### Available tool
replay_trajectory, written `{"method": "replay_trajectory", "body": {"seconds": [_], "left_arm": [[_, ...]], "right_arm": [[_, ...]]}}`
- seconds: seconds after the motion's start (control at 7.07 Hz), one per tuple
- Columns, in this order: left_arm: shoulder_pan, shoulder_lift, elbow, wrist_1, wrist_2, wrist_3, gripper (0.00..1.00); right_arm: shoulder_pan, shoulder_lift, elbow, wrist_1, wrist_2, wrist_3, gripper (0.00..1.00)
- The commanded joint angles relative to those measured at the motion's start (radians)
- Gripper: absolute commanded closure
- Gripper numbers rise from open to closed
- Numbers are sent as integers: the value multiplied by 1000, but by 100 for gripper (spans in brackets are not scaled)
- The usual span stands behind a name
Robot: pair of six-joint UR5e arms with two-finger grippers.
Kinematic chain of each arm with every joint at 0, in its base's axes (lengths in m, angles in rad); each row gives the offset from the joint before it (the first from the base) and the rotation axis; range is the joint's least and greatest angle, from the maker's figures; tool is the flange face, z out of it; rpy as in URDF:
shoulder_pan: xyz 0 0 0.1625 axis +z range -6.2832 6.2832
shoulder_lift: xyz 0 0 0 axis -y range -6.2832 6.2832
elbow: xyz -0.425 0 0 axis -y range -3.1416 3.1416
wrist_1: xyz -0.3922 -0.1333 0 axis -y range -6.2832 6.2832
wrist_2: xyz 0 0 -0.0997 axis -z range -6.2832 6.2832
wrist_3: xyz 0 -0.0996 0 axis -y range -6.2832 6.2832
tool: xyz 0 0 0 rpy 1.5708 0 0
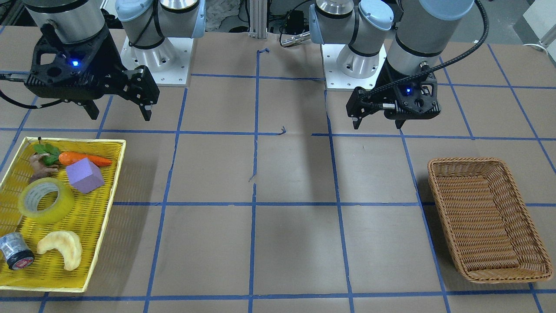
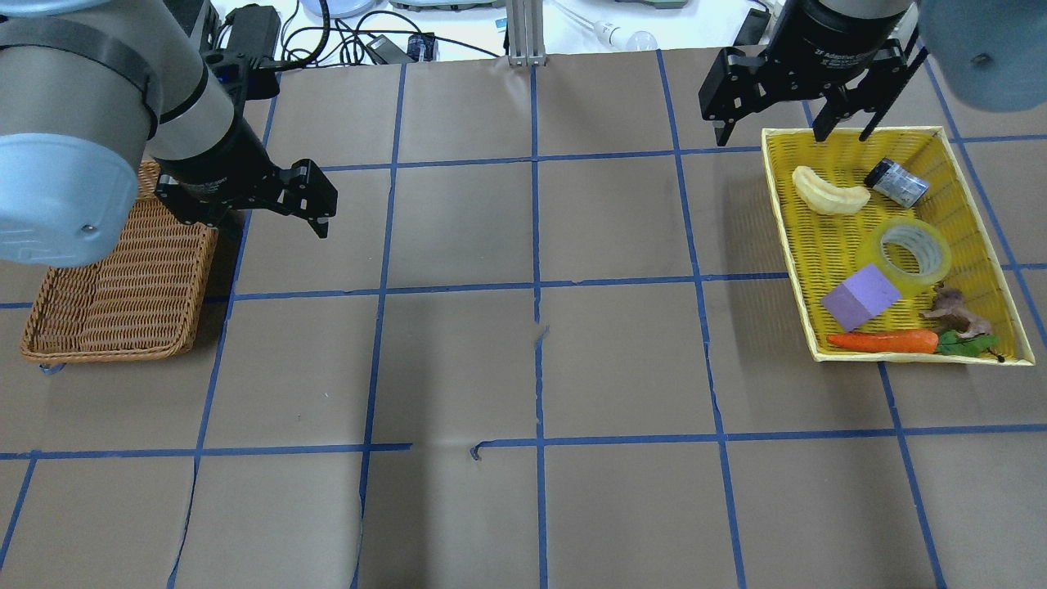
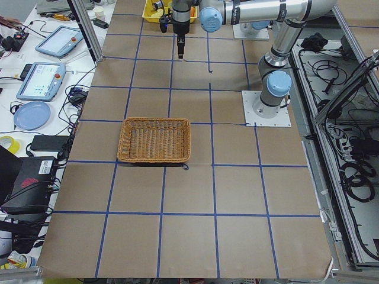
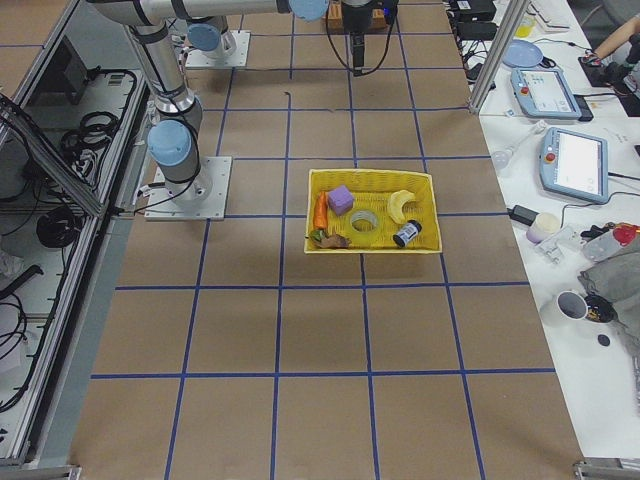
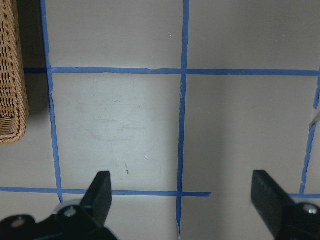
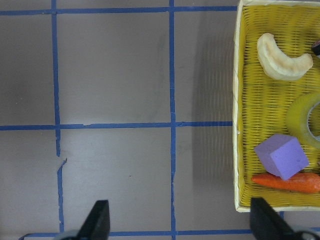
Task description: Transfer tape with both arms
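The yellow tape roll (image 1: 46, 201) lies flat in a yellow tray (image 1: 100, 234), between a purple block and a pale peeled banana. It also shows in the overhead view (image 2: 910, 251) and at the right edge of the right wrist view (image 6: 306, 117). My right gripper (image 1: 120, 111) hangs open and empty above the table, just off the tray's robot-side corner; the right wrist view (image 6: 180, 220) shows it wide open. My left gripper (image 1: 378, 123) is open and empty over bare table beside the wicker basket (image 1: 486, 217); it is also open in the left wrist view (image 5: 182, 200).
The tray also holds a carrot (image 1: 84, 159), a purple block (image 1: 84, 175), the banana (image 1: 61, 248), a small jar with a dark lid (image 1: 15, 251) and a brown figure (image 1: 39, 167). The basket (image 2: 114, 303) holds nothing. Blue tape lines grid the brown table.
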Motion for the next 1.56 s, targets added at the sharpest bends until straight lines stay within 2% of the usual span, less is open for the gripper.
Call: {"method": "replay_trajectory", "body": {"seconds": [0.0, 1.42], "left_arm": [[0, 0, -1, -2, 0, 0, 0], [3, 2, -8, 0, 0, 2, 0]], "right_arm": [[0, -2, 0, 2, -9, -2, 0], [-11, 8, -2, 12, -9, -11, 0]]}}
